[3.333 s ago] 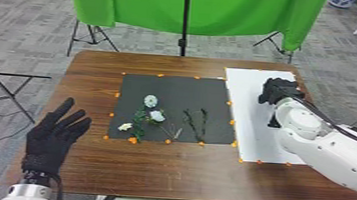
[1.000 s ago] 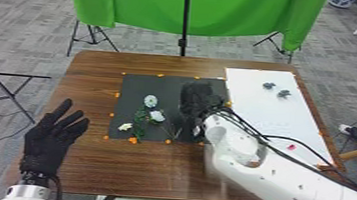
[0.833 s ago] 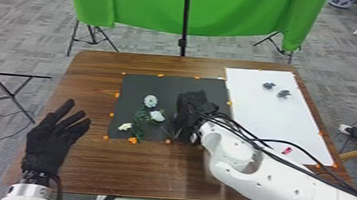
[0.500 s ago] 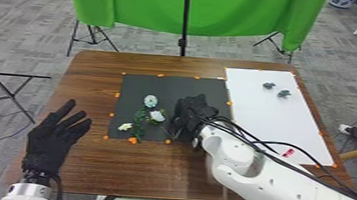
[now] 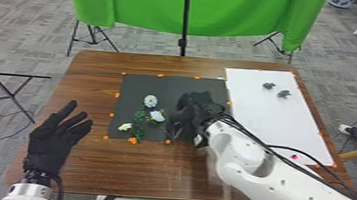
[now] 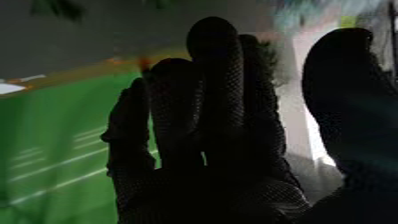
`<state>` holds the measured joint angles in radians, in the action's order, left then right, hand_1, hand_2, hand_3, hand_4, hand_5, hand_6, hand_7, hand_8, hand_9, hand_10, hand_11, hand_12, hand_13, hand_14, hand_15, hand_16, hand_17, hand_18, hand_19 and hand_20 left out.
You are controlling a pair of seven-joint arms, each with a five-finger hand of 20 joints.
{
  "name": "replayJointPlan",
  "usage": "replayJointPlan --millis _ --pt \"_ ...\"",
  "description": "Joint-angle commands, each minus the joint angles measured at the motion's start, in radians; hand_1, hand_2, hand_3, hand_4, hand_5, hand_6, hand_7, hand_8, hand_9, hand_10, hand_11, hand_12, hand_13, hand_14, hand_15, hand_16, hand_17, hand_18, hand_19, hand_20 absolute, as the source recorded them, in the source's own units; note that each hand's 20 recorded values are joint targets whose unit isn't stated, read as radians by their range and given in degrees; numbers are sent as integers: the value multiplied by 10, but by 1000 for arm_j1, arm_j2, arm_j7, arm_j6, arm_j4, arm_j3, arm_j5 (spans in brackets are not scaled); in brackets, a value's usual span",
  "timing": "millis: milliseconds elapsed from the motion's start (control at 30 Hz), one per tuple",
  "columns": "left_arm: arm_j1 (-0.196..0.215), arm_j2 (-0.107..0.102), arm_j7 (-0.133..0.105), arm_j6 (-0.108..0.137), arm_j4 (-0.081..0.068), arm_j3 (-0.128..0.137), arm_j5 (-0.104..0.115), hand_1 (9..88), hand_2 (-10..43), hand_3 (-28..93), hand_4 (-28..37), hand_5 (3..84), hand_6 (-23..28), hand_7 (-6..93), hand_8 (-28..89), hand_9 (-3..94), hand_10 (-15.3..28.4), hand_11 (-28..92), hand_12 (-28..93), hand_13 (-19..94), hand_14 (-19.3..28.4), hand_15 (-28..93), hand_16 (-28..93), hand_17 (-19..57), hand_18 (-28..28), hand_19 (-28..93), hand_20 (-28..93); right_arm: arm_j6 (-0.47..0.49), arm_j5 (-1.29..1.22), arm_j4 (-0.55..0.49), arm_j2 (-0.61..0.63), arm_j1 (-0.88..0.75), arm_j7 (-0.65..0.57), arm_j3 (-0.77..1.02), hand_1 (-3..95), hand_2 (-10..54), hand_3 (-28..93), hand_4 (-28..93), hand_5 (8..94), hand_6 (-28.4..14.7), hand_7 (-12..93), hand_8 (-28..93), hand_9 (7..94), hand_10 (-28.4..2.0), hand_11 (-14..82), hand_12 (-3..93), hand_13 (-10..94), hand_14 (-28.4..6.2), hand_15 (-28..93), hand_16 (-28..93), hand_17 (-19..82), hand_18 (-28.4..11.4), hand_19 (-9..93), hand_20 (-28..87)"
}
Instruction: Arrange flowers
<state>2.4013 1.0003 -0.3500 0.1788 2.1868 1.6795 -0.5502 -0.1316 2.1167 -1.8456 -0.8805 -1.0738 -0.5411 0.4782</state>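
In the head view the right hand [image 5: 190,111] is over the right part of the black mat [image 5: 135,88], just right of the flowers; whether it touches the mat I cannot tell. Its fingers are extended in the right wrist view, the thumb standing apart from the hand [image 6: 222,115]. On the mat lie a pale blue flower [image 5: 151,101], a whitish flower [image 5: 157,116] and a small cream flower [image 5: 125,127] among green leaves [image 5: 139,119]. The open left hand [image 5: 52,143] is left of the mat, over the wooden table.
A white sheet [image 5: 263,113] lies to the right of the mat, with two small grey-blue pieces [image 5: 268,85] near its far end and a pink spot [image 5: 294,156] near its front. Orange markers [image 5: 133,141] line the mat. A green cloth [image 5: 194,11] hangs beyond the table.
The right hand has moved left from the white sheet onto the black mat, uncovering the grey-blue pieces and covering the dark stems that lay there. The left hand has stayed nearly still.
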Motion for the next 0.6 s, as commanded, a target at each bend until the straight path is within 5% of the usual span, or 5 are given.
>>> replayJointPlan --millis 33,267,600 --pt "5 2 -19 0 -6 -17 2 209 83 773 -283 357 72 109 -99 339 189 205 99 235 280 478 -80 -87 284 544 173 -99 -57 22 108 100 -54 33 341 -95 752 -283 652 35 141 -130 749 -108 425 186 611 -98 792 185 158 -227 780 541" --pt "4 -1 -26 6 -6 -23 3 209 83 772 -283 357 71 110 -99 339 188 205 99 235 280 478 -81 -87 284 544 173 -105 -140 186 220 261 -141 -38 321 -95 792 -283 612 29 150 -132 658 -121 283 147 543 -118 693 131 137 -236 732 509" --pt "0 8 -32 0 -7 -29 -6 209 83 772 -283 358 72 109 -99 339 189 205 99 235 280 478 -81 -88 284 544 172 -109 -156 339 257 340 -214 -123 315 -95 796 -283 587 27 156 -137 596 -135 226 141 508 -128 639 106 148 -260 705 465"
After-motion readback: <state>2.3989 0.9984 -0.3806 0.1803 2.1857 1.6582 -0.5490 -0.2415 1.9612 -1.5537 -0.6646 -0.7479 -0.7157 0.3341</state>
